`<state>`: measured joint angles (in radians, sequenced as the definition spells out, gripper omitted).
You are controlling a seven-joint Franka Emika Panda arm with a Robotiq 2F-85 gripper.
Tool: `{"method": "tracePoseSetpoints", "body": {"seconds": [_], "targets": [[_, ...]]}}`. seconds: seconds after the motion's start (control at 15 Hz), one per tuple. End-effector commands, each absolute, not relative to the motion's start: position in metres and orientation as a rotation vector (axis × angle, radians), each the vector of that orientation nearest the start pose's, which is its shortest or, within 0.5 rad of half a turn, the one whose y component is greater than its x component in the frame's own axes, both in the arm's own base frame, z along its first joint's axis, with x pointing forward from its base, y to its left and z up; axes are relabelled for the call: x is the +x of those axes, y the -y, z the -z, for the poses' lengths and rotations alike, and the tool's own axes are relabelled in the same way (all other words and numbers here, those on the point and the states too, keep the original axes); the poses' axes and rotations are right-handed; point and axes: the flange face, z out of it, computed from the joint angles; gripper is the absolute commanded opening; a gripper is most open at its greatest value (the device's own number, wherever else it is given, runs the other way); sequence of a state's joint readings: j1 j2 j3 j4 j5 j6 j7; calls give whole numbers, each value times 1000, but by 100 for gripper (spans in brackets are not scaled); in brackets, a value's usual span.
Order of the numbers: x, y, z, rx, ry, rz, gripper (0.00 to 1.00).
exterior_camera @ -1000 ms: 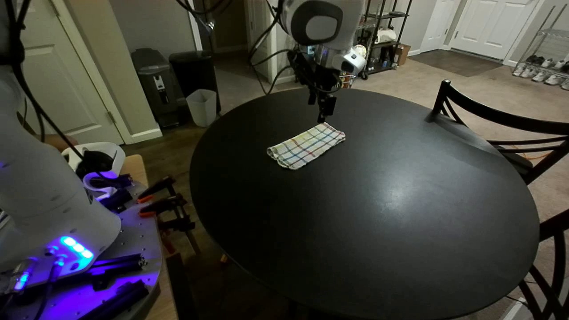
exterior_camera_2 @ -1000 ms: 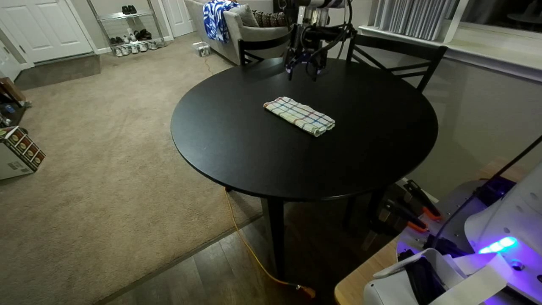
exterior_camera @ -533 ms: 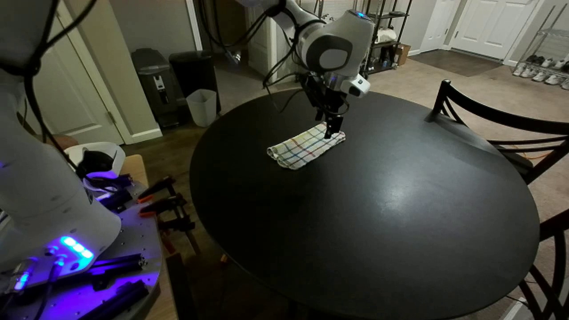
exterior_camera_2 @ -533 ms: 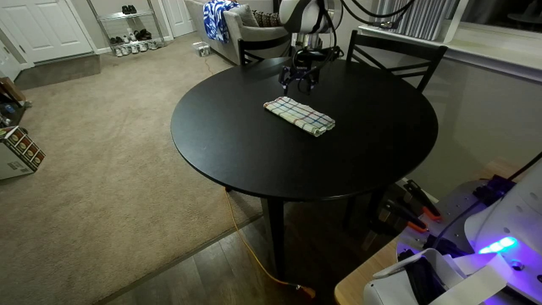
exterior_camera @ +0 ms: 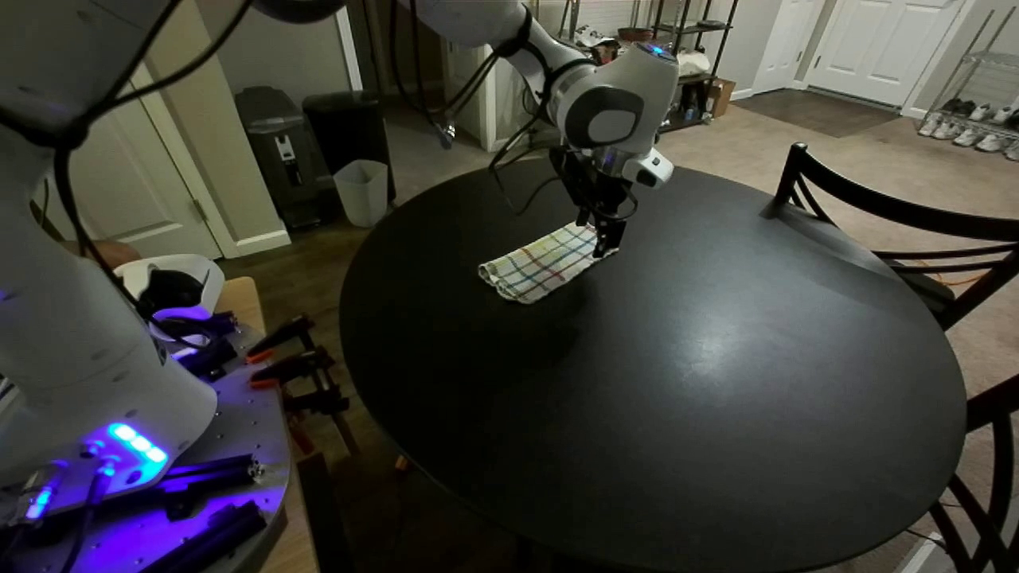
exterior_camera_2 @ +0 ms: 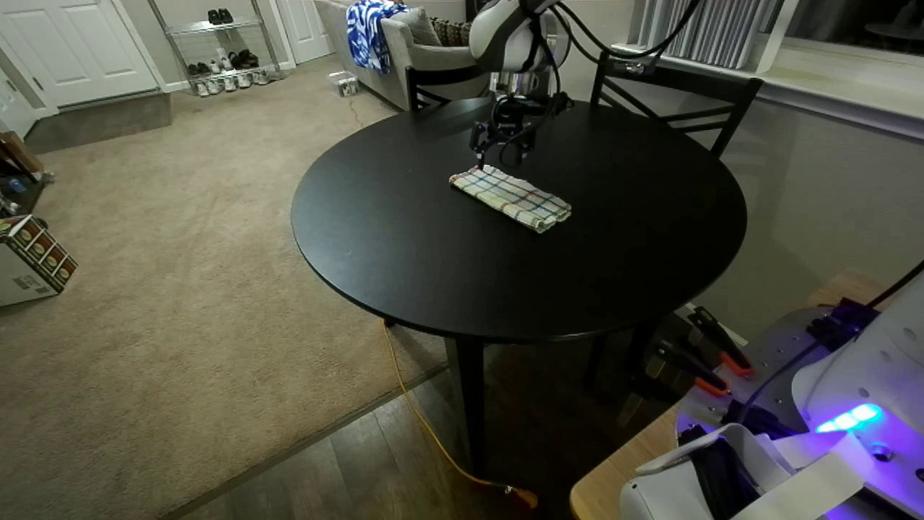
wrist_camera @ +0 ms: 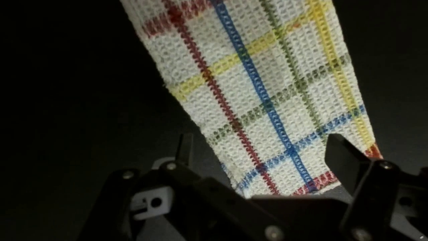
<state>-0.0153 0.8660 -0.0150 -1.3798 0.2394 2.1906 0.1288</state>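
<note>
Black two-finger gripper [wrist_camera: 260,142]: spread wide, empty. Oblong white checked cloth [wrist_camera: 260,83]: one end beneath, long axis toward white robot base [exterior_camera: 95,350].

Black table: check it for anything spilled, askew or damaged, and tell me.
Nothing stands out. The checked cloth lies folded on the black table, with no spill or tear visible. The pale patch there looks like reflected light.

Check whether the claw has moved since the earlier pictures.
Yes. In an exterior view, the claw moved down toward the checked cloth, which lies unmoved on the black table.
</note>
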Motion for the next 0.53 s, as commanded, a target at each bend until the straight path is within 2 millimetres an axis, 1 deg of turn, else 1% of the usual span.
{"method": "tracePoseSetpoints", "body": {"seconds": [0.0, 0.47], "targets": [[741, 16, -180, -2936, -448, -140, 100], [754, 14, -170, -2921, -393, -194, 100]]}}
